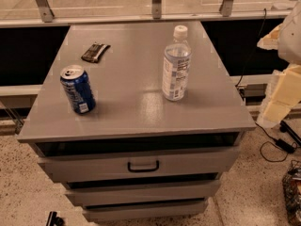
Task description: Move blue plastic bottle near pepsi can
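The blue plastic bottle (176,67), tall and clear with a white screw cap and a pale blue-and-white label, stood upright on the right half of the grey flat-topped drawer cabinet (136,114). The pepsi can (77,89), short blue aluminium with a silver top, stood well apart from it near the left front corner. A flat dark snack wrapper (95,52) lay behind the can. At the right edge hung the robot's cream-coloured arm segments (287,86); the gripper was in the frame there, wide open.
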Robot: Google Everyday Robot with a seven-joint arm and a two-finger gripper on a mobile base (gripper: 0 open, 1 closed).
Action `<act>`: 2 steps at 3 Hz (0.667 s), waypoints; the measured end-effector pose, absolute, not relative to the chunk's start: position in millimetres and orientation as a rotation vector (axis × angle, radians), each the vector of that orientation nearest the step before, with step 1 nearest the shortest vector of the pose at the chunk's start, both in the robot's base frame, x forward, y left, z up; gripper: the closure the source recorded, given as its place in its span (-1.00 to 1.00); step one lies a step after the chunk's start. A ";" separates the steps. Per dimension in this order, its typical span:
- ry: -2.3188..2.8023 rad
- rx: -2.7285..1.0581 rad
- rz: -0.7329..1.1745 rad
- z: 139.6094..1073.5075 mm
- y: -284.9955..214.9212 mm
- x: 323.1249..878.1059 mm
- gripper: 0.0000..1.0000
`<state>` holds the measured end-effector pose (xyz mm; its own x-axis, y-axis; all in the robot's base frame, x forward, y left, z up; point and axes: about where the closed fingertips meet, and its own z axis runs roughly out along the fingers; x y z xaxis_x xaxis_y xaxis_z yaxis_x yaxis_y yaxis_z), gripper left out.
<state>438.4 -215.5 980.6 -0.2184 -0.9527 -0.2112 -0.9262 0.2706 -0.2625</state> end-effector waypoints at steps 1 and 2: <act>2.212 -1.712 -0.117 983.4 -214.9 440.2 -1.00; 2.171 -1.696 -0.114 996.6 -212.4 456.3 -1.00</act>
<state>456.3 -212.4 996.6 -0.1979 -0.9489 -0.2457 -0.9179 0.2674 -0.2933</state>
